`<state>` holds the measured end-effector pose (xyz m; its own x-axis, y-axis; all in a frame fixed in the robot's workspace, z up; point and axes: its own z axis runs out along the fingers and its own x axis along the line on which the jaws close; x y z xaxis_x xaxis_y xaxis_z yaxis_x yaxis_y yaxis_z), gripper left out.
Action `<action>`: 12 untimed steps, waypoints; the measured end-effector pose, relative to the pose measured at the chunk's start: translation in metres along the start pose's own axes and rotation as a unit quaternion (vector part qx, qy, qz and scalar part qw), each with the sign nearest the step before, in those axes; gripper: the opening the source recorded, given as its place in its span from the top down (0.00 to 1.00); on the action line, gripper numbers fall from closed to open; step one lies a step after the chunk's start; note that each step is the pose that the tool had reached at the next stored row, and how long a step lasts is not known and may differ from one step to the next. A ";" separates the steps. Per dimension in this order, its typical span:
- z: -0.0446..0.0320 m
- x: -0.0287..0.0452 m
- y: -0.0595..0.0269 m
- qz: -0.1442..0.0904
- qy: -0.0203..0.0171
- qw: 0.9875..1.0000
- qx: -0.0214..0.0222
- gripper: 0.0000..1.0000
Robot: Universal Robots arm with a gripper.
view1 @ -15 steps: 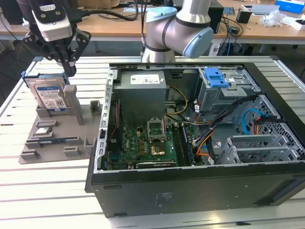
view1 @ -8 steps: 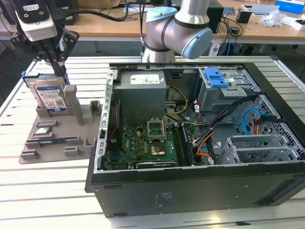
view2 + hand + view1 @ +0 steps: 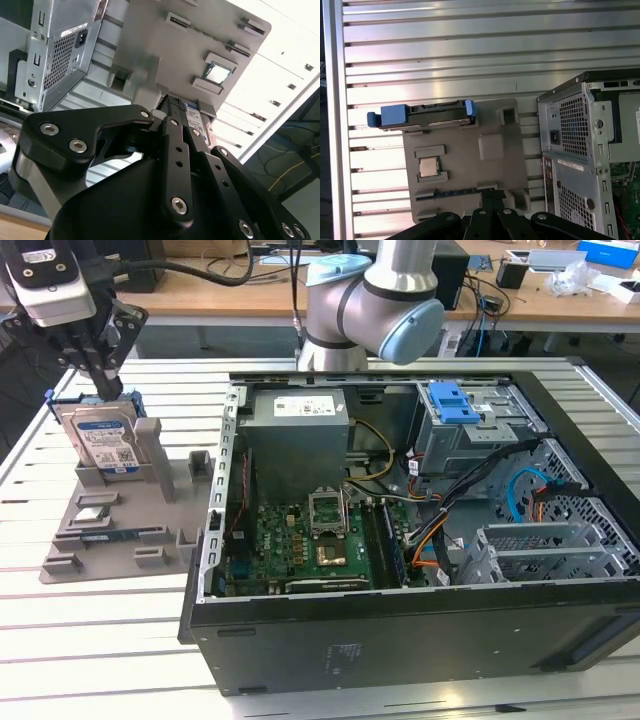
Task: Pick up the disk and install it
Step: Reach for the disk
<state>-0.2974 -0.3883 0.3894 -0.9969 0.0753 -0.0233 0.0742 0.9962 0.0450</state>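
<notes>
Exterior view: I am seeing the end effector (image 3: 105,380) at the view's far left, hanging just above the disk (image 3: 105,440), its tips at about the disk's top edge. I cannot tell if they are touching. The disk is standing upright on its edge in a slot of the grey fixture (image 3: 110,530), label facing the camera, blue rails at the sides. The fixture is lying on the slatted tabletop (image 3: 100,640), just beside the open PC case (image 3: 400,640). Inside the case I am seeing the grey metal box (image 3: 295,435) w/ white sticker, the motherboard (image 3: 300,550) below it, and the blue latch handle (image 3: 450,400) toward the view's right. The arm (image 3: 370,300) is standing behind the case.

Second wrist view: I am looking along the black links of the end effector (image 3: 167,107). They are meeting in the middle. The disk (image 3: 194,119) is showing just past the tips, a bit of its label visible. Beyond it are the fixture (image 3: 165,45) and the rear of the PC case (image 3: 55,50).

First wrist view: the fingers (image 3: 487,205) are lying side by side w/ no gap I can see, so the end effector (image 3: 492,192) is looking closed and is gripping nothing. The disk (image 3: 427,112) is seen edge-on from above, sitting in its slot at one end of the fixture (image 3: 470,170), not lifted. A chip (image 3: 429,166) is resting in a pocket near it. The PC case (image 3: 575,150) is next to the fixture.
</notes>
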 end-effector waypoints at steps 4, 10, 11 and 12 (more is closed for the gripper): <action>0.0003 0.0070 0.0002 0.000 0.000 1.000 0.000 0.89; 0.0004 0.0143 -0.0002 0.000 0.000 1.000 0.000 0.89; 0.0004 0.0156 -0.0003 0.000 0.000 1.000 0.000 0.89; 0.0004 0.0177 -0.0004 0.000 0.000 1.000 0.000 0.89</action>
<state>-0.3150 -0.3874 0.3885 -0.9969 0.0753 -0.0233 0.0742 0.9962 0.0450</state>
